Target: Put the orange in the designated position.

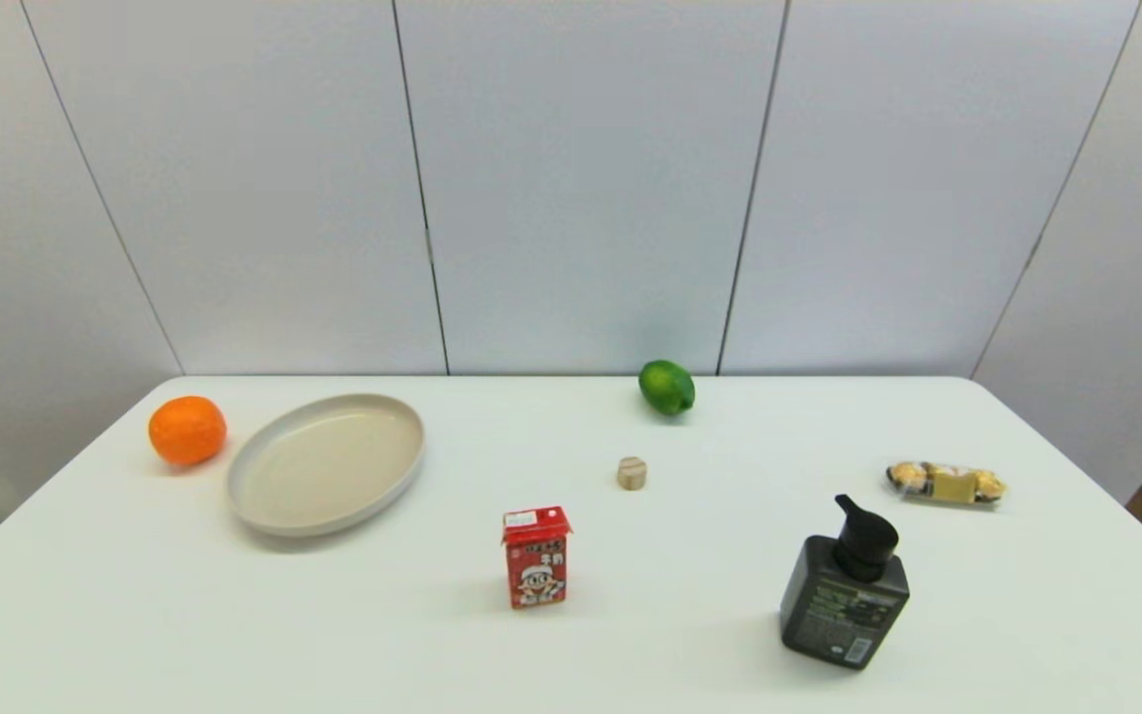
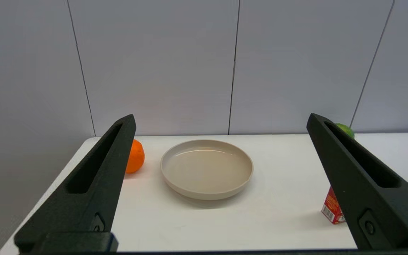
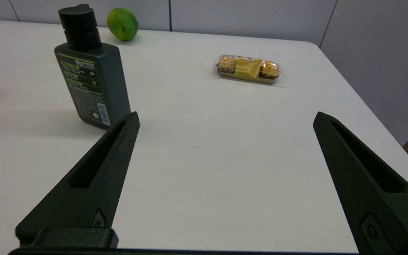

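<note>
Right now, from where I stand:

Landmark: the round beige plate [image 1: 326,463] sits on the white table [image 1: 571,654], toward its left part, and every place below is given from it.

Orange: the round, bright orange fruit with dimpled skin [image 1: 187,429] rests on the tabletop just beside the plate's left rim, close to it but not touching, near the table's far left corner.

Left gripper: the left gripper [image 2: 221,127] of two long black fingers is held wide open and empty, back at the near side of the table facing the plate; it is well apart from the orange and out of the head view.

Right gripper: the right gripper [image 3: 225,127] is likewise spread open and empty, far to the right of the plate, over bare tabletop.

Lime: a small green lime [image 1: 667,387] lies well to the right of the plate, by the far edge.

Carton: a small red drink carton [image 1: 536,555] stands upright, nearer than the plate and to its right.

Bottle: a dark grey pump bottle [image 1: 845,590] stands farther right still.

Chocolates: a clear pack of gold-wrapped chocolates [image 1: 946,483] lies farthest right of the plate.

Block: a small round wooden piece [image 1: 632,473] sits between plate and chocolates.
</note>
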Robot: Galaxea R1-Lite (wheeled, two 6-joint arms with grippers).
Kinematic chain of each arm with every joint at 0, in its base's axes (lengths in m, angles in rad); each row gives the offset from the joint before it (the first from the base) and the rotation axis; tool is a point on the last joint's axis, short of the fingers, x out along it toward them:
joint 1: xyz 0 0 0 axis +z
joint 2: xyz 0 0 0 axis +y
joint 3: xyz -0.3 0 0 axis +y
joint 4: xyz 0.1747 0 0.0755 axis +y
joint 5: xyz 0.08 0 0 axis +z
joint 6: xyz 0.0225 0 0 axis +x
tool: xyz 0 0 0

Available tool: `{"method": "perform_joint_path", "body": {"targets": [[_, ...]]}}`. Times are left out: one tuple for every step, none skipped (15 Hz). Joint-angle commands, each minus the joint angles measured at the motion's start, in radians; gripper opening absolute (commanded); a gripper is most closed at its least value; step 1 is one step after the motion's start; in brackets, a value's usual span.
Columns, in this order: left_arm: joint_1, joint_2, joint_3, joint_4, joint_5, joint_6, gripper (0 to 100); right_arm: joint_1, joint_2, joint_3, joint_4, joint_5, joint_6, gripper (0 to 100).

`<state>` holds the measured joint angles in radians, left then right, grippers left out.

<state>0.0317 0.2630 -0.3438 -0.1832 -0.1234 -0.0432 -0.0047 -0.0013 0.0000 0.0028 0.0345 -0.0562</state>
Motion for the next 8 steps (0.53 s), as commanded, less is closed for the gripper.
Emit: {"method": "perform_joint_path", "body": {"targets": [[-0.007, -0.142, 0.1, 0.001, -0.002, -0.001, 100, 0.0, 0.001, 0.002, 0.0, 0.001, -0.001, 100], [-0.012, -0.191, 0.137, 0.004, -0.007, 0.002, 100, 0.0, 0.001, 0.002, 0.0, 0.001, -0.001, 100], [-0.015, -0.258, 0.183, 0.011, -0.009, 0.005, 100, 0.0, 0.001, 0.002, 0.0, 0.001, -0.001, 100], [-0.022, -0.263, 0.23, 0.001, 0.001, 0.02, 100, 0.0, 0.001, 0.002, 0.0, 0.001, -0.001, 100], [-0.022, -0.261, 0.252, -0.012, 0.031, 0.025, 100, -0.001, 0.001, 0.002, 0.0, 0.001, -0.001, 100], [-0.022, -0.261, 0.284, -0.015, 0.068, 0.034, 100, -0.001, 0.001, 0.002, 0.0, 0.001, -0.001, 100], [-0.022, -0.261, 0.325, -0.03, 0.074, 0.042, 100, 0.0, 0.001, 0.002, 0.0, 0.001, -0.001, 100], [-0.022, -0.261, 0.345, -0.038, 0.077, 0.039, 100, 0.0, 0.001, 0.002, 0.0, 0.001, -0.001, 100]]}}
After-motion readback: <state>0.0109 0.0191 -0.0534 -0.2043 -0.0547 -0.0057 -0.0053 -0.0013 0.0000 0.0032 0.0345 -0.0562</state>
